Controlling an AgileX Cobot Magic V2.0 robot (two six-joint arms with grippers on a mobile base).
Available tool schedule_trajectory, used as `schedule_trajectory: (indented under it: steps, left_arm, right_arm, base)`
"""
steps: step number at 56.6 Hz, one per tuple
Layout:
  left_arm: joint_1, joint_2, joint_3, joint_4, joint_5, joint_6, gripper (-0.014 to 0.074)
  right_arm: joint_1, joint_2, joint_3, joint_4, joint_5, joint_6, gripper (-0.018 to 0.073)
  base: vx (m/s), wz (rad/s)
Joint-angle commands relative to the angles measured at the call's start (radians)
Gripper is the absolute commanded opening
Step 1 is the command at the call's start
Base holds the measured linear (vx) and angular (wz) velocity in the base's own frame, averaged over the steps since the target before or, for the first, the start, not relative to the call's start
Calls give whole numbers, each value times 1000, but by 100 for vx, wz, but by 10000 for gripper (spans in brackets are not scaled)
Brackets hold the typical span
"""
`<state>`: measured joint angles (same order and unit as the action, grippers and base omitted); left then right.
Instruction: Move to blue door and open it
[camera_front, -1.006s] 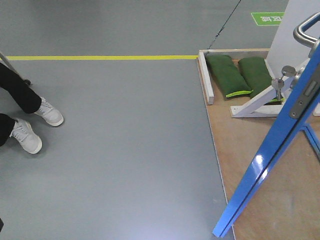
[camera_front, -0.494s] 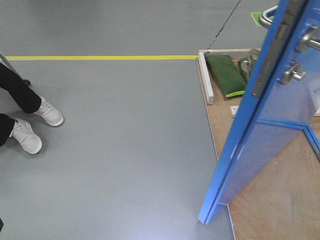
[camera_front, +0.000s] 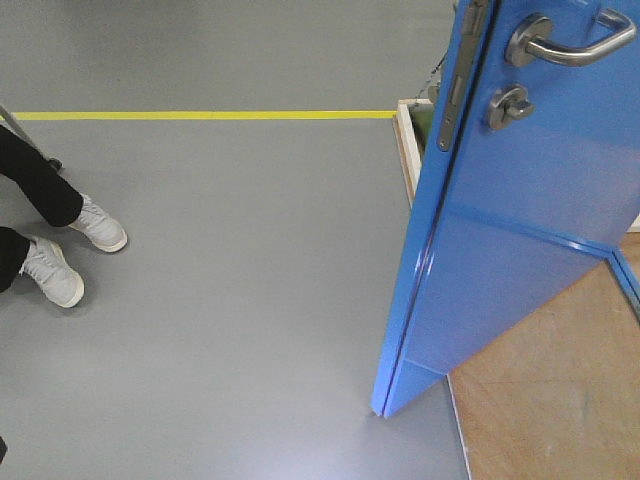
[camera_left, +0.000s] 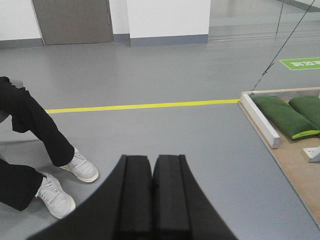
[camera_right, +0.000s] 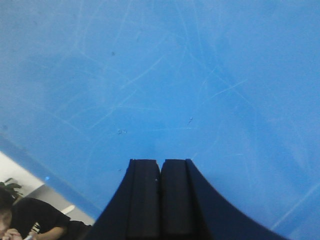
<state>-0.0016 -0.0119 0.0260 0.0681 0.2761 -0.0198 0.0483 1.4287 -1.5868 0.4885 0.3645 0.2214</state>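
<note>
The blue door (camera_front: 520, 220) stands ajar on the right of the front view, its free edge out over the grey floor. Its silver lever handle (camera_front: 565, 45) and round thumb-turn (camera_front: 508, 102) sit near the top. In the right wrist view the glossy blue door (camera_right: 160, 75) fills nearly the whole picture, and my right gripper (camera_right: 160, 162) is shut, its tips close against the panel; touch cannot be told. My left gripper (camera_left: 152, 159) is shut with nothing in it, over bare floor, away from the door.
A person's legs and white sneakers (camera_front: 60, 255) are at the left. A yellow floor line (camera_front: 200, 115) runs across. The door's wooden base board (camera_front: 560, 380) lies right, with green sandbags (camera_left: 285, 115) and a white frame rail (camera_left: 260, 120) on it.
The door has swung steadily leftward over the last second, its bottom corner sliding out over the grey floor. It now hides the sandbags and white brace in the front view.
</note>
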Motion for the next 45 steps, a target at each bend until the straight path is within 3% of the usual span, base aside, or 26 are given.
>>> schedule_trajectory:
  steps: [1, 45]
  left_arm:
    - [-6, -11, -26, -3, -85, -7, 73]
    - [-6, -11, -26, -3, -85, -7, 73]
  right_arm:
    - [1, -34, -32, 34, -84, -14, 12]
    - [1, -34, -32, 43, -88, -14, 12]
  base:
    - [0, 0]
    - [0, 0]
